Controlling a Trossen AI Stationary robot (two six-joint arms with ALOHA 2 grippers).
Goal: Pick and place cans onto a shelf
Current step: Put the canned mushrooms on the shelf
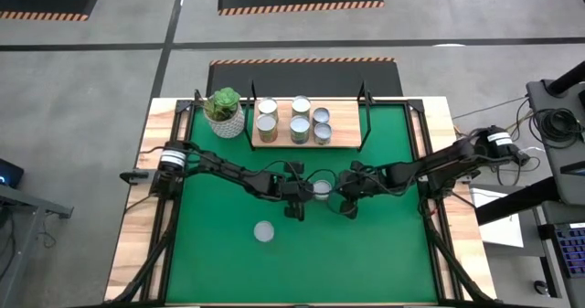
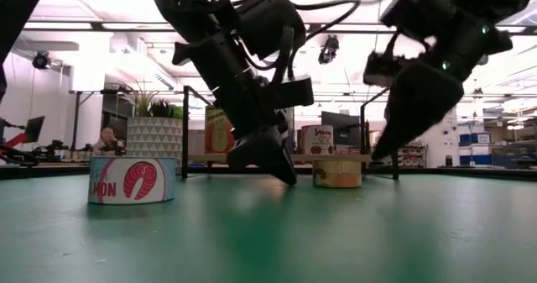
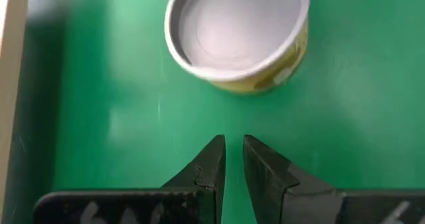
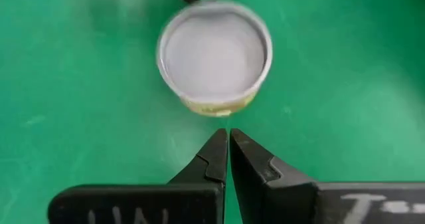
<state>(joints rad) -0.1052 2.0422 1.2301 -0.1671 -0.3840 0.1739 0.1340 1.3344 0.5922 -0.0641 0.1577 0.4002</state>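
From above, my left pincer (image 1: 294, 201) and right pincer (image 1: 347, 201) flank a small silver-topped tin can (image 1: 321, 189) on the green tabletop (image 1: 384, 262); the light-wood shelf (image 1: 343, 142) behind carries six cans, and another can (image 1: 264, 232) lies nearer the front. At table level, that yellow-labelled can (image 2: 336, 173) stands between both arms. My left wrist shows my pincer nearly clenched, empty, just short of the can (image 3: 237, 34). My right wrist shows clenched, empty tips. I judge this the approach step: one pincer must spread before closing around it.
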